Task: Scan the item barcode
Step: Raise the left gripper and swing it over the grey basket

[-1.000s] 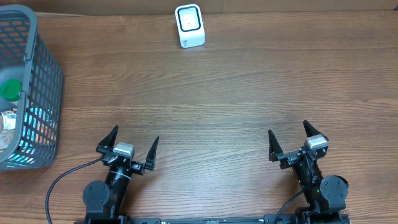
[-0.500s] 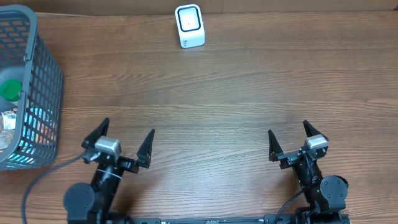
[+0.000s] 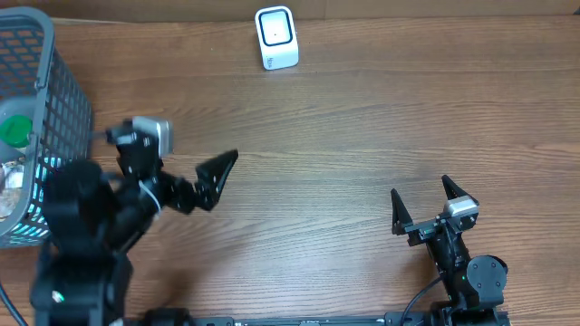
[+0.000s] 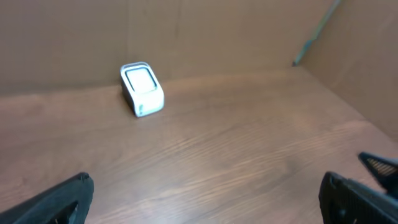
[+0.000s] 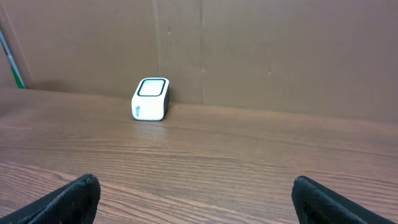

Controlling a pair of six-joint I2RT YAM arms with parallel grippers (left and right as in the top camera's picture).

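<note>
— Items point(image 3: 53, 184) for scanning: where are they, working down from the biggest thing?

— Biggest is the table point(image 3: 362, 118), a smooth brown wood-grain board. It runs back to a cardboard wall point(image 5: 261, 43) with a vertical seam. Next comes the basket point(image 3: 65, 109) at the far left, a grey plastic lattice with a solid rim, partly cut off by the frame. The items lie inside it. Bright blue and orange packaging shows through the mesh, a round green cap point(image 3: 14, 129) sits above that, and something crinkly and clear lies by the frame edge. I cannot make out any barcode.

— What stands in the way?

— The basket's lattice wall stands between the items and the left arm point(image 3: 82, 226), which is bulky, black and blurred just beside it. The left gripper point(image 4: 205, 186) is spread wide and holds nothing. Its dark pointed fingers point(image 4: 59, 199) sit at the bottom corners of the wrist view, over wood.

— And the other side?

— The right gripper point(image 3: 419, 188) sits low at the near right, well apart from the basket, jaws just as wide and empty.

— The scanner?

— The scanner point(image 3: 276, 38) is a small white rounded block with a dark-framed window on top. It stands at the table's far edge by the cardboard, well apart from both grippers.
</note>
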